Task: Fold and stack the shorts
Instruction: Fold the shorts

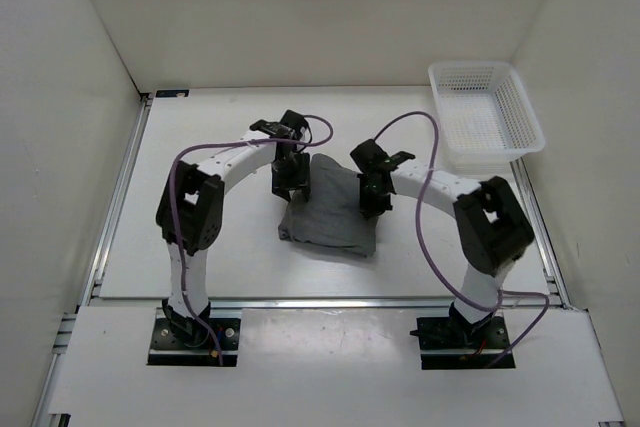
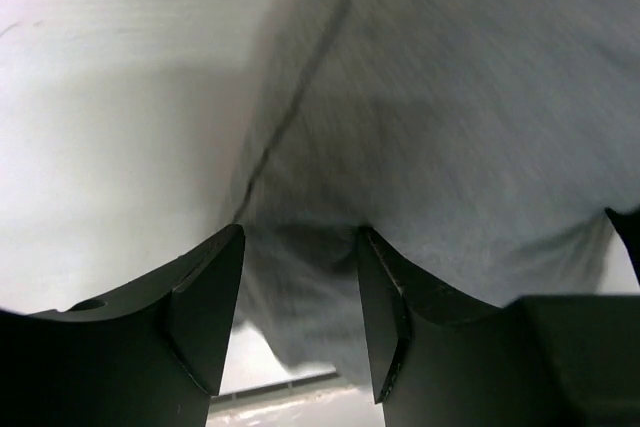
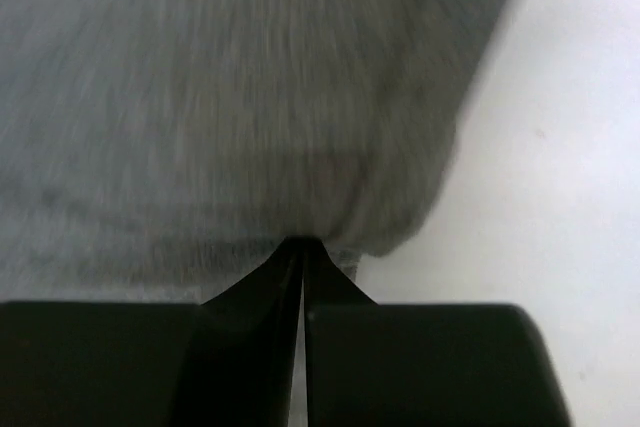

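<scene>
Standing beside the rig, I see the shorts [image 1: 328,209] lying as a rumpled grey slab about the middle of the desk [image 1: 260,272], a little toward the right edge. An arm stands at each side of them, and the white mesh basket [image 1: 493,151] is well apart in the far right corner. At the cloth's left side the left fingers [image 2: 205,312] are spread wide, straddling the fabric's edge and clamping nothing. At the right side the right fingers [image 3: 285,287] are pressed together with no gap to speak of. Their tips meet right at the rolled edge of the jersey, so they look to be nipping only a thin bite of it. That, to my eye, is the weak point: soft jersey held by so little could slide out the moment that arm lifts, and the fold would drop in a heap. With only one side held, a pull across is likely to drag the whole pair over the smooth desk, or twist it askew, rather than fold it. If the spread pair closes where it is, it may gather several layers or only the top one, and the halves would come up uneven
</scene>
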You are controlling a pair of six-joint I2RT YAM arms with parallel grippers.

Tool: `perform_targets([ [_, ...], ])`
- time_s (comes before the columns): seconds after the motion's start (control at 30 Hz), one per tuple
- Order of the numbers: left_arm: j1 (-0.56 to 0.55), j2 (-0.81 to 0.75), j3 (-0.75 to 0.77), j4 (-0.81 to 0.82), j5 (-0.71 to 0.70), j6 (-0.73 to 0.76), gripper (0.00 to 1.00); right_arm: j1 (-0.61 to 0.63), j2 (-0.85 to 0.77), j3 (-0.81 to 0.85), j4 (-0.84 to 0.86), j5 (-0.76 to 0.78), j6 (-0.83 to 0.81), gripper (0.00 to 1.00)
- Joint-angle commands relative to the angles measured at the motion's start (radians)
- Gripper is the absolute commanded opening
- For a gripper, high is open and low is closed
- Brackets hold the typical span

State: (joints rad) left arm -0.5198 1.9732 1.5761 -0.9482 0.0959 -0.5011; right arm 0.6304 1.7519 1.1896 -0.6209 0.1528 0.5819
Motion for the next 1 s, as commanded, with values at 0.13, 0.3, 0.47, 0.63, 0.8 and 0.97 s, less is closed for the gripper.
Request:
perform_targets([
  [0.13, -0.008, 0.09, -0.037, 0.058, 0.034, 0.004, 0.57, -0.011, 0.193, 0.059, 0.07, -0.032, -0.039, 0.0],
  [0.3, -0.026, -0.029, -0.158, 0.086, 0.019, -0.027, 0.57, -0.011, 0.178, 0.123, 0.053, 0.043, -0.106, 0.0],
  [0.47, -0.039, -0.183, -0.166, 0.017, -0.074, -0.039, 0.76, -0.021, 0.023, 0.182, 0.013, 0.109, -0.146, 0.54],
  [0.63, -0.039, -0.373, -0.038, -0.116, -0.188, -0.048, 0.98, -0.021, -0.25, 0.163, -0.057, 0.299, -0.123, 1.0],
  [0.8, -0.039, -0.534, 0.028, -0.179, -0.303, -0.048, 0.99, -0.041, -0.446, 0.12, -0.152, 0.49, -0.113, 1.0],
  [0.97, -0.029, -0.726, -0.011, -0.138, -0.329, -0.057, 0.99, -0.041, -0.598, 0.038, -0.221, 0.594, -0.087, 1.0],
])
